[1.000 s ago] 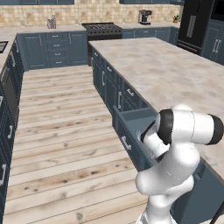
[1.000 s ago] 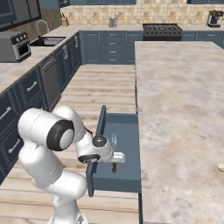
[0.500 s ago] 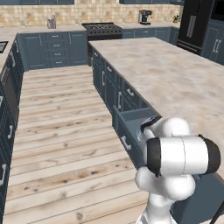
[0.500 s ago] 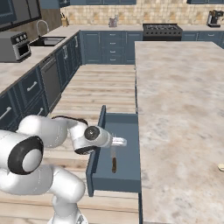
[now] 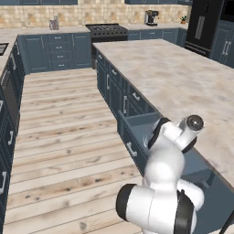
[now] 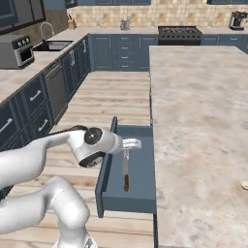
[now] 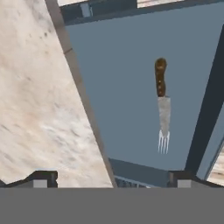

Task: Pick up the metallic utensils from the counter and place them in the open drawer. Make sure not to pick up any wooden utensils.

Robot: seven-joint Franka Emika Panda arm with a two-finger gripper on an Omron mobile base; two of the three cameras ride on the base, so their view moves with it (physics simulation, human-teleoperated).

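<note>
We see a knife and a fork lying flat on the smooth blue-grey floor of the open drawer: a dark brown handle, a flat grey steel blade and, past its tip, the fork's thin silver tines. In the right base view the same knife lies lengthwise in the drawer, handle toward the near end, clear of the walls. The drawer is a long shallow box with a flat blue front, pulled out from under the counter, whose top is beige-grey marbled stone.

The gripper hovers over the drawer's edge with its two dark tips spread wide and nothing between them. At the right edge of the right base view a pale wooden spoon tip rests on the counter.

Compared with a second ago, the arm has swung forward and its hand has lifted away from the fork.
</note>
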